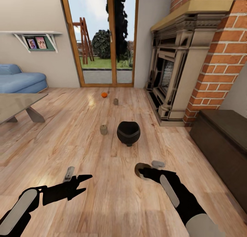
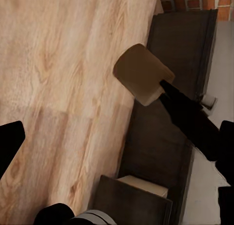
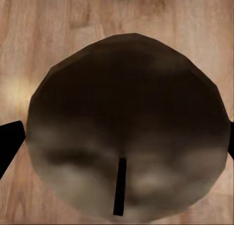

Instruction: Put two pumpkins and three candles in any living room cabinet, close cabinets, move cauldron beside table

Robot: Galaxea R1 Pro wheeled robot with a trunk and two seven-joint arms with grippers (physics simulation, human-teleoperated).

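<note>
The right gripper (image 1: pixel 145 171) is clamped on a candle (image 1: pixel 140 169), whose round wick end faces the right wrist camera between the two dark finger edges; the left wrist view shows the same candle (image 2: pixel 143 74) as a stubby beige cylinder at the tip of the dark right arm, held above the floor. What matters for the coming move is where the cabinet (image 1: pixel 226 141) lies from that candle: to the candle's right and slightly ahead, along the wall just before the fireplace (image 1: pixel 178 65). In the left wrist view a drawer with a pale inside (image 2: pixel 144 186) looks pulled out, so my judgement is that the right arm, plainly the nearer one, should carry the candle sideways to it. The left gripper (image 1: pixel 78 184) hangs with its fingers apart, holding nothing, on the far side of the candle from the cabinet. Ahead of the held candle stands the cauldron (image 1: pixel 128 133), a second candle (image 1: pixel 103 129) just left of it; farther off are a third (image 1: pixel 116 101) and a pumpkin (image 1: pixel 104 95).
</note>
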